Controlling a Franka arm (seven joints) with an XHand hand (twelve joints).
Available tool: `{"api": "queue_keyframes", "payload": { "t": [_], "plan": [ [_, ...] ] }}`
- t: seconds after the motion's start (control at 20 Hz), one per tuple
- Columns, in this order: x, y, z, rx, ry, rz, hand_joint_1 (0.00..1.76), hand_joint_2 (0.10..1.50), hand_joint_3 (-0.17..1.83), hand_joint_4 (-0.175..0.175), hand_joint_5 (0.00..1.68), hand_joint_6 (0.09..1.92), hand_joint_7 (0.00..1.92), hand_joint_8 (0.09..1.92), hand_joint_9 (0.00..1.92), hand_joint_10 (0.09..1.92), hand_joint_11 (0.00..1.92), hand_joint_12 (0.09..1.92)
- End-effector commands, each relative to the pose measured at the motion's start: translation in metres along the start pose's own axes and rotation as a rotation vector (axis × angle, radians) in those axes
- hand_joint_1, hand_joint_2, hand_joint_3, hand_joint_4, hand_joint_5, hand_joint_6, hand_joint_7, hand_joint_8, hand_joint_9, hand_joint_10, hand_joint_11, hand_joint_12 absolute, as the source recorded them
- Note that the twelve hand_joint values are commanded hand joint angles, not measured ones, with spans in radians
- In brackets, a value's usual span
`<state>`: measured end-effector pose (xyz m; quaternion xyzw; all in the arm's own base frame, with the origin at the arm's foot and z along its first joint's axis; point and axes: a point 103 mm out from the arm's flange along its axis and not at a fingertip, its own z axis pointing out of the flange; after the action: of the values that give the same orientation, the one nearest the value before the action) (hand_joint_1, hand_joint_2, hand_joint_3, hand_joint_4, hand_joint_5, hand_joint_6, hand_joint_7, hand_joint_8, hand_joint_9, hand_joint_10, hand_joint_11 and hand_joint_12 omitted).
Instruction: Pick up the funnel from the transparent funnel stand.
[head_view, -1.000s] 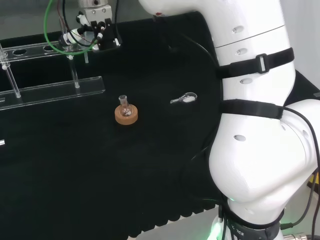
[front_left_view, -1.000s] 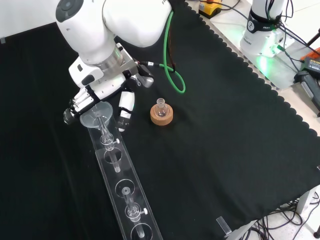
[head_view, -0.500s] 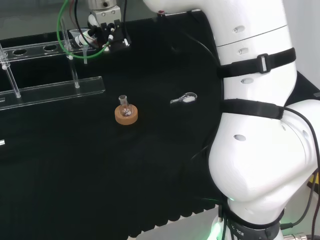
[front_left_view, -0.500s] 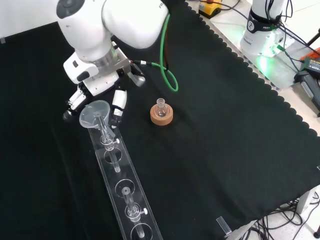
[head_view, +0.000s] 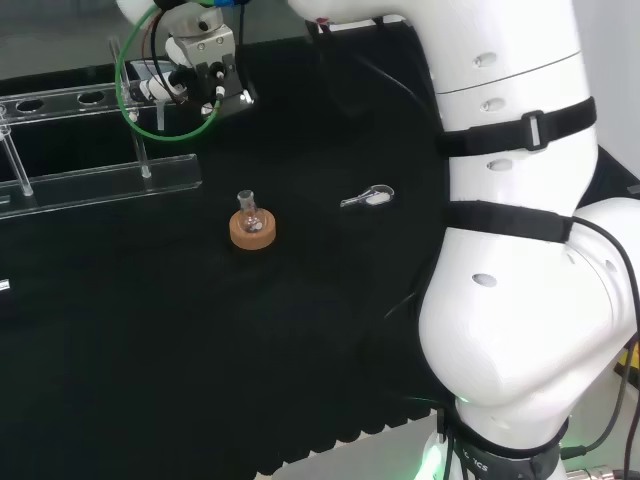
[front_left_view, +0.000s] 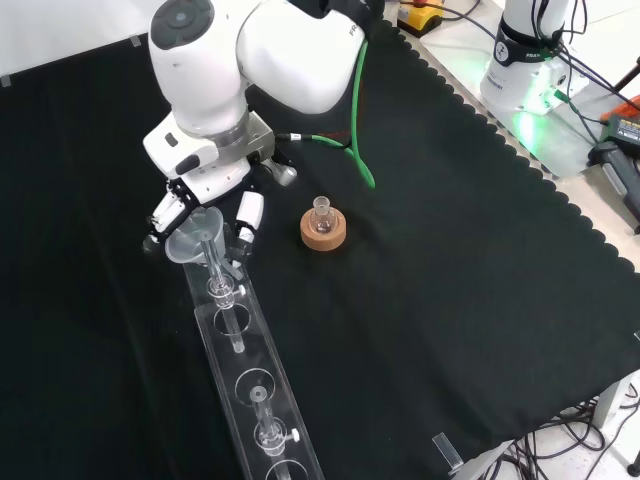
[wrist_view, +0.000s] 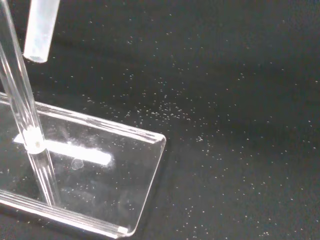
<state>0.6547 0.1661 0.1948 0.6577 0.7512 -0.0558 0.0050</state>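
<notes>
- Funnel (front_left_view: 197, 236): clear, cone uppermost, at the near-arm end of the transparent funnel stand (front_left_view: 255, 385). In the front view its stem slants down toward the stand's end hole. Whether the stem tip is out of the hole I can't say from here.
- Wrist view: the stem's cut end (wrist_view: 39, 30) hangs free above the stand's clear base plate (wrist_view: 100, 165), beside an upright post. So the funnel still sits in the stand.
- Hand (front_left_view: 215, 215): closed in around the funnel's cone, black fingertips (front_left_view: 160, 222) on one side and a white digit on the other in the front view. I judge it gripping the funnel at the rim; actual contact is hidden behind the glass.
- Risk, stem snag: while the stem is in the hole, a sideways pull would catch it and drag or tip the stand.
- Risk, slip: smooth glass held by a tapered cone could slide or rotate out of the fingers, then drop onto the stand.
- Risk, tilt: the slanted stem could knock the post on the way out.
- Farther out: small flask on cork ring (front_left_view: 323, 229) stands near the hand; a wide swing that way could bump it. Spoon-like tool (head_view: 367, 198) lies well apart.
</notes>
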Motion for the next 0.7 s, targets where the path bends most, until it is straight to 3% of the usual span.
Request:
{"api": "queue_keyframes", "payload": {
  "t": [0.05, 0.1, 0.15, 0.2, 0.35, 0.5, 0.55, 0.65, 0.7],
  "plan": [
    [-0.005, -0.006, -0.025, -0.154, 0.007, -0.104, 0.43, 0.86, 0.04, -0.174, 0.58, 0.62, 1.07, 1.03, 1.57, 0.85, 1.8, 1.02],
    [-0.002, -0.007, -0.028, -0.177, 0.0, -0.117, 0.44, 0.86, 0.04, -0.175, 0.57, 0.73, 1.11, 1.03, 1.59, 0.84, 1.82, 1.02],
    [0.004, -0.008, -0.032, -0.19, -0.063, -0.106, 0.45, 0.86, 0.04, -0.175, 0.58, 0.82, 1.14, 1.04, 1.61, 0.84, 1.83, 1.02],
    [-0.004, -0.011, -0.035, -0.22, -0.083, -0.083, 0.47, 0.86, 0.04, -0.175, 0.59, 0.89, 1.18, 1.04, 1.63, 0.84, 1.84, 1.03],
    [-0.005, -0.018, -0.039, -0.285, -0.077, -0.081, 0.51, 0.87, 0.05, -0.175, 0.63, 1.01, 1.25, 1.05, 1.68, 0.86, 1.87, 1.05],
    [-0.008, -0.021, -0.045, -0.311, -0.075, -0.094, 0.54, 0.86, 0.05, -0.175, 0.65, 1.07, 1.3, 1.06, 1.71, 0.87, 1.88, 1.08],
    [-0.01, -0.022, -0.048, -0.317, -0.095, -0.072, 0.55, 0.86, 0.05, -0.175, 0.67, 1.08, 1.32, 1.06, 1.72, 0.87, 1.89, 1.08],
    [-0.013, -0.021, -0.063, -0.328, -0.076, -0.095, 0.61, 0.85, 0.05, -0.175, 0.7, 1.12, 1.37, 1.04, 1.76, 0.87, 1.91, 1.09],
    [-0.014, -0.021, -0.068, -0.319, -0.085, -0.08, 0.64, 0.85, 0.05, -0.175, 0.73, 1.13, 1.4, 1.03, 1.77, 0.87, 1.91, 1.1]
  ]
}}
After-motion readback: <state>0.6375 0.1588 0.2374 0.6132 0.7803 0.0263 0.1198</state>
